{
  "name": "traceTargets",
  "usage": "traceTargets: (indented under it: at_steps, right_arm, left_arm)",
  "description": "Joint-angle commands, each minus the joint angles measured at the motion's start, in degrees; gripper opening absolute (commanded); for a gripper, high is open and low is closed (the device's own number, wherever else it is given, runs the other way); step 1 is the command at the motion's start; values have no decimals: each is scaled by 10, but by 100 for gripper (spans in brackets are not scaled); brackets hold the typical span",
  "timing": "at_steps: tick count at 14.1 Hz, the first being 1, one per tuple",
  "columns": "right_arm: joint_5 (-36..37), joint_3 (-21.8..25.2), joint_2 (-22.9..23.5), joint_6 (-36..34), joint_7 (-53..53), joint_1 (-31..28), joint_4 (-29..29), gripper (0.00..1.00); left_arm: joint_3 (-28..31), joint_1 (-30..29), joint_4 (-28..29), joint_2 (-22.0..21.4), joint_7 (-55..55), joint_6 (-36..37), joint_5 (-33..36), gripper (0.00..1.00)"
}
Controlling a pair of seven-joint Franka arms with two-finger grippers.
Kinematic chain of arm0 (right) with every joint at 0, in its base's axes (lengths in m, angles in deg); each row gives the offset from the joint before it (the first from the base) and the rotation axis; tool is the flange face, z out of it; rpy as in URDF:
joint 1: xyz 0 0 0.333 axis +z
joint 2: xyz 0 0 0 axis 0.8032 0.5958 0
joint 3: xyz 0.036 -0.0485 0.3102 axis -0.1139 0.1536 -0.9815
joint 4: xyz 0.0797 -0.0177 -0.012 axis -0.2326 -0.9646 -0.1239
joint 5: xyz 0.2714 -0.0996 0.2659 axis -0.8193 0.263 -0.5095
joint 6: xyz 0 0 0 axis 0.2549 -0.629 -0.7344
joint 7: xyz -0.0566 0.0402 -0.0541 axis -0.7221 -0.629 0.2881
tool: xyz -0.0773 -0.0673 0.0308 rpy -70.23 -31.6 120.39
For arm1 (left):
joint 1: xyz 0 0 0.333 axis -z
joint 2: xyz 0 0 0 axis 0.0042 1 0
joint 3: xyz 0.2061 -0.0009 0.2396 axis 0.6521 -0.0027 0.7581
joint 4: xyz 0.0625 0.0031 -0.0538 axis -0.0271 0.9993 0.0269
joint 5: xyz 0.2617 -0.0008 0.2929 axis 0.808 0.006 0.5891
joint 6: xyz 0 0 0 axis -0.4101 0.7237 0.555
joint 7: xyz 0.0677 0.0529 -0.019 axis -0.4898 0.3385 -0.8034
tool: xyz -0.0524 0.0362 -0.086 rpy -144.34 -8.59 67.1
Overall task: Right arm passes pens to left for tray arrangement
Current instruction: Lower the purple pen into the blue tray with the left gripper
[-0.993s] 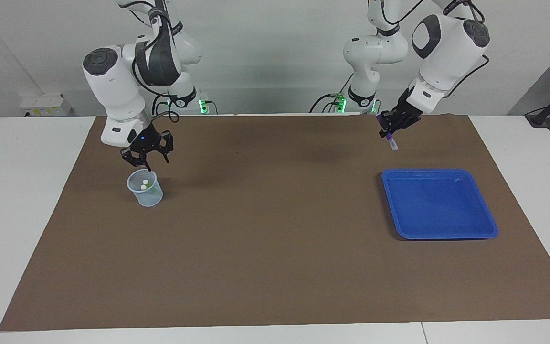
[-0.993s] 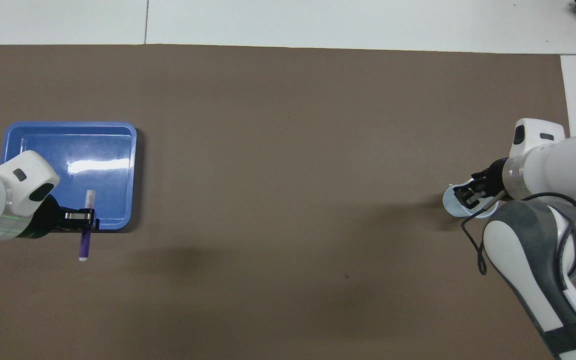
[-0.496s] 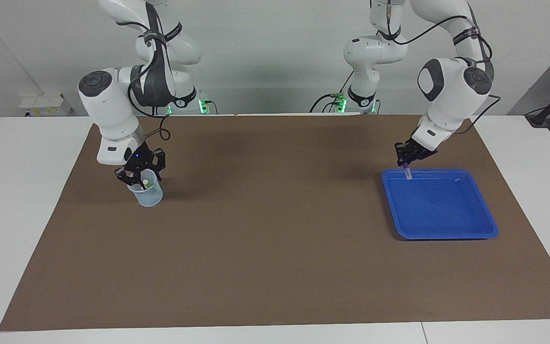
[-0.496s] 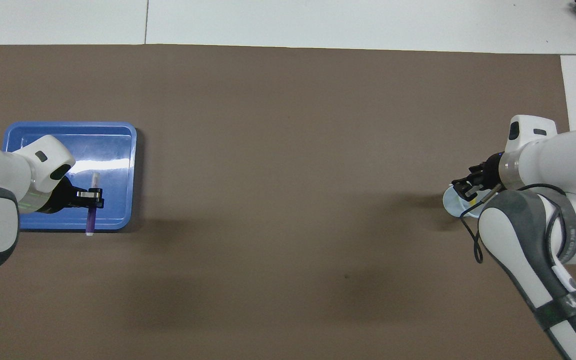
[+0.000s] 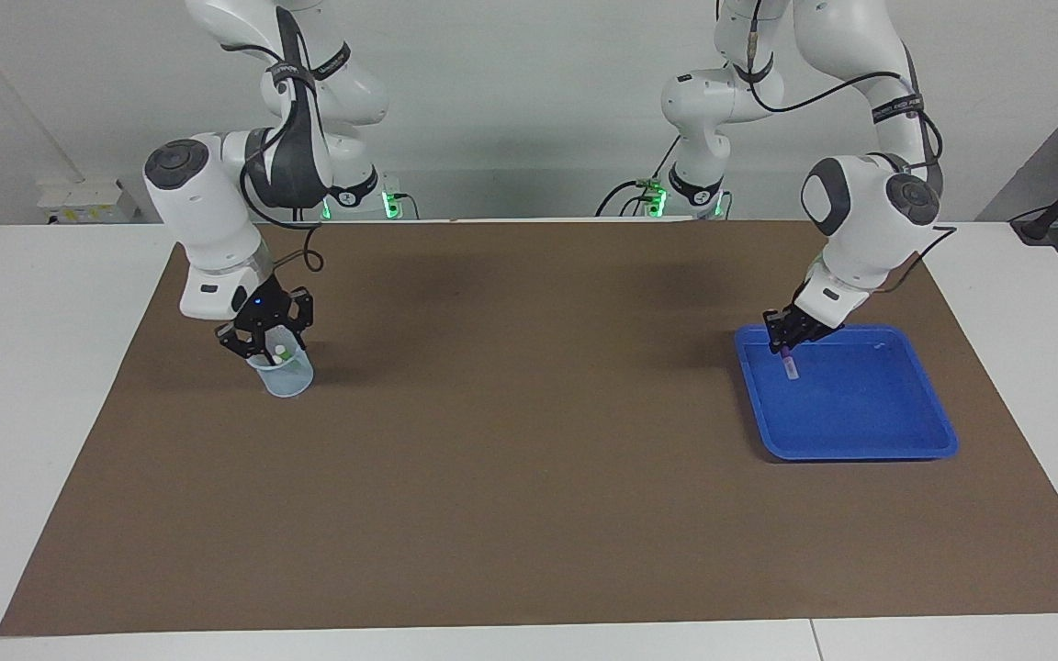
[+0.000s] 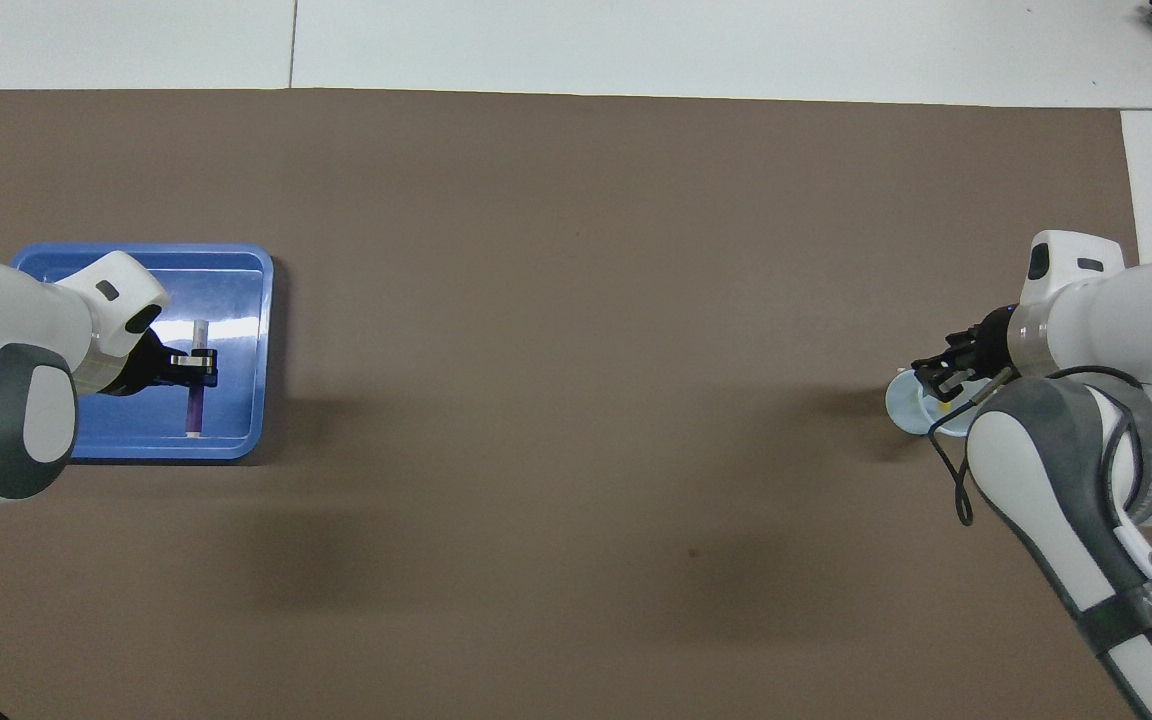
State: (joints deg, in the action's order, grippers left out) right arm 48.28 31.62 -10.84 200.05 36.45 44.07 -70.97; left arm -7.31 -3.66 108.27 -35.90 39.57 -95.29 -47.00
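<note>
Lowered since the earlier frame, the left gripper (image 5: 788,346), clamped on the purple pen (image 5: 789,364), hangs over the blue tray (image 5: 860,441), ready for release. Over the cup (image 5: 283,375) with the remaining pens (image 5: 280,353), the right gripper (image 5: 264,344) must still grasp one; its jaws are apart.

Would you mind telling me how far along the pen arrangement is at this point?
No pen lies loose in the blue tray yet. In hand: the left gripper holds the purple pen low over the tray. Left to do: the right gripper is at the cup, where other pens wait.

Bright, even light; soft shadows on the brown mat (image 5: 529,441); glare streaks the tray (image 6: 236,330).
</note>
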Motion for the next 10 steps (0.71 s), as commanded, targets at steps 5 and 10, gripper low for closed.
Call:
traceTargets:
  at_steps: [5, 10]
  right_arm:
    - [10, -8, -1, -11, 4, -18, -7, 46]
    - [3, -8, -3, -23, 29, -12, -7, 43]
  left_arm:
    - [-5, -18, -38, 90, 6, -67, 54, 0]
    - [-5, -30, -27, 101, 27, -92, 61, 0]
